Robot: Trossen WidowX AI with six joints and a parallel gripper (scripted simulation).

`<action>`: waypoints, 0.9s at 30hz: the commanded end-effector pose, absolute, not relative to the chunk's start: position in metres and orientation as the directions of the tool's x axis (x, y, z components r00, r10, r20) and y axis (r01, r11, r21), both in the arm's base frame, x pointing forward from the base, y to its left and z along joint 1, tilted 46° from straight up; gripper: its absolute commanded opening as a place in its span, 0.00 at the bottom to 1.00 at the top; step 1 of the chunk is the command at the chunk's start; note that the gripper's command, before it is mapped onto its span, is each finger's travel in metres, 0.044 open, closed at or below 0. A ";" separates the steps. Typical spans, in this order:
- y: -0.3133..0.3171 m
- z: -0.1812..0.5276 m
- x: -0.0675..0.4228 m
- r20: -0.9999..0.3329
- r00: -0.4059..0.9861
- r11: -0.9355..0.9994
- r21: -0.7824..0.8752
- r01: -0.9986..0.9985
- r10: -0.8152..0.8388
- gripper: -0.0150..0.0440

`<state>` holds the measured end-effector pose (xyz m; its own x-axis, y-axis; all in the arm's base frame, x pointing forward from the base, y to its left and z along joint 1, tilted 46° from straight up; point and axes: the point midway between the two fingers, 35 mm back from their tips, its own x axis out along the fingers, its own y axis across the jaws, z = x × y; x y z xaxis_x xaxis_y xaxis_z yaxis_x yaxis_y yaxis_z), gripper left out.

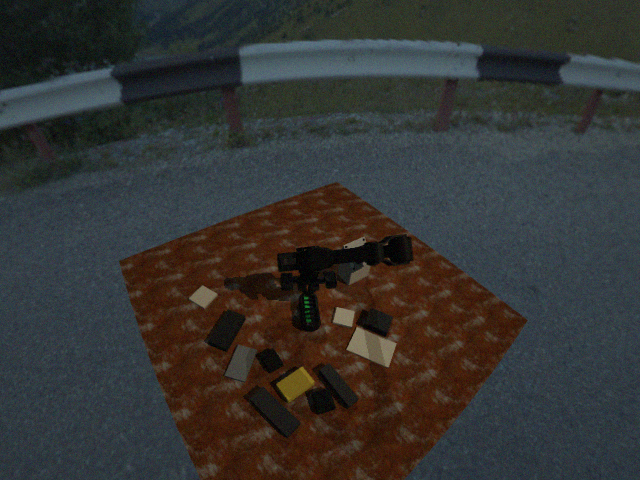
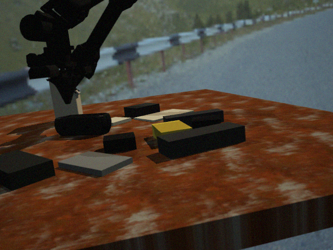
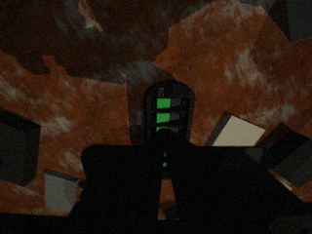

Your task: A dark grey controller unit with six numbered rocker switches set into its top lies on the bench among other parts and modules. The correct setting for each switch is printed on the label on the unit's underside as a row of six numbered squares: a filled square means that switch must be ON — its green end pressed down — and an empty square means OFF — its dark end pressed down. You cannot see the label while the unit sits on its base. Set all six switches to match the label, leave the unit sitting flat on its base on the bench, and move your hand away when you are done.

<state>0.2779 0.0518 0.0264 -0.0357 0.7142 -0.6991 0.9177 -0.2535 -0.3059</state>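
Observation:
The dark controller unit [image 1: 313, 313] [image 2: 82, 125] [image 3: 189, 104] sits flat on the bench [image 1: 423, 330] [image 2: 215, 185], its switches facing up. Green switch ends show in a row along its top in the top view. In the wrist view two green ends show clearly near its far end; my fingers hide much of the rest. The label on the underside is hidden. My gripper [image 1: 309, 289] [image 2: 67, 102] [image 3: 164, 132] is shut and empty. Its tips point down a little above the unit, not touching it in the exterior view.
An upright beige box [image 1: 354, 272] [image 2: 63, 100] stands behind the gripper. A small pale tile [image 1: 343, 316] [image 3: 239, 132] lies beside the unit, near a larger pale plate [image 1: 364, 345]. A yellow block [image 1: 294, 384] [image 2: 171, 127], a grey slab [image 1: 240, 363] [image 2: 93, 162] and several dark blocks lie in front.

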 end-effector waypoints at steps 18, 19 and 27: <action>0.076 0.003 0.279 -0.695 -0.042 -0.254 -0.317 0.914 0.718 0.25; 0.077 0.001 0.278 -0.695 -0.042 -0.254 -0.317 0.914 0.718 0.25; 0.083 -0.005 0.278 -0.695 -0.042 -0.253 -0.317 0.914 0.718 0.25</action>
